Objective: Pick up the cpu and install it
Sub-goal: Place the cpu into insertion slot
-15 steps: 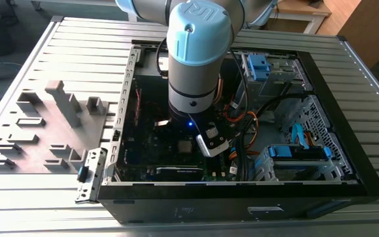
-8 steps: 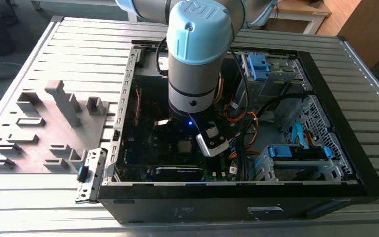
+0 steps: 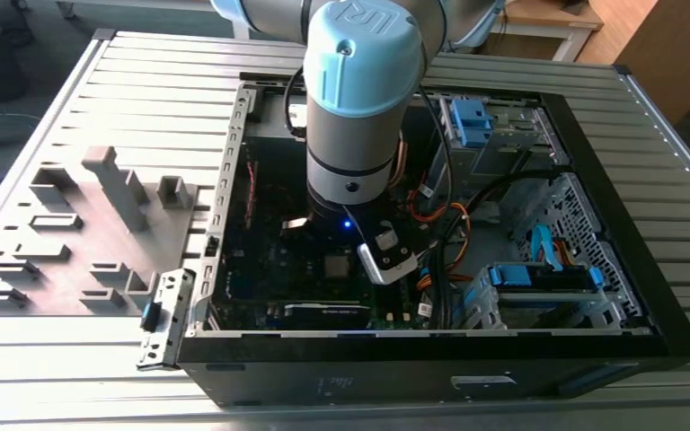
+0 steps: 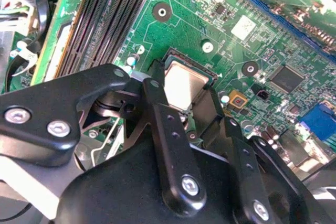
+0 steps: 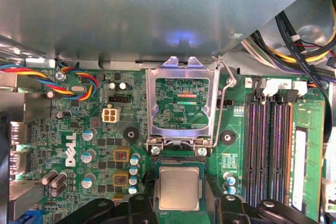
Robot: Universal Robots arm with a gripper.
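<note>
The cpu (image 5: 179,187), a small square chip with a pale silvery top, lies flat in the black socket on the green motherboard (image 5: 79,129). My gripper (image 5: 179,205) is low over it, one black finger against each of two opposite sides, shut on the chip. In the second wrist view the cpu (image 4: 181,83) sits between the two fingers (image 4: 157,108), whose tips reach the socket's frame. In the exterior view my arm (image 3: 351,135) reaches straight down into the open black computer case (image 3: 441,359).
The socket's metal load plate (image 5: 181,72) stands flipped open just beyond the cpu, its wire lever (image 5: 227,103) raised. Memory slots (image 5: 270,150) run beside the socket. Coloured cables (image 5: 79,80) and capacitors are nearby. Tall grey plastic blocks (image 3: 105,224) stand outside the case on the exterior view's left.
</note>
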